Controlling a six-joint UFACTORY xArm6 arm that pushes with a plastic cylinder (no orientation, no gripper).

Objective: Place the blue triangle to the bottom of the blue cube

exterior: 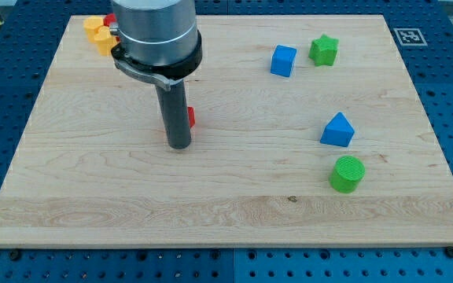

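The blue triangle (pixel 337 130) lies right of the board's middle. The blue cube (pixel 283 60) sits above it and a little to its left, near the view's top. My tip (pixel 179 146) rests on the board left of centre, far to the left of both blue blocks and touching neither. A red block (pixel 191 117) shows just behind the rod, mostly hidden by it.
A green star (pixel 323 50) sits right of the blue cube. A green cylinder (pixel 347 174) lies just below the blue triangle. Yellow blocks (pixel 97 33) and a red block (pixel 109 20) cluster at the top left, partly hidden by the arm. The wooden board (pixel 93 204) lies on a blue pegboard.
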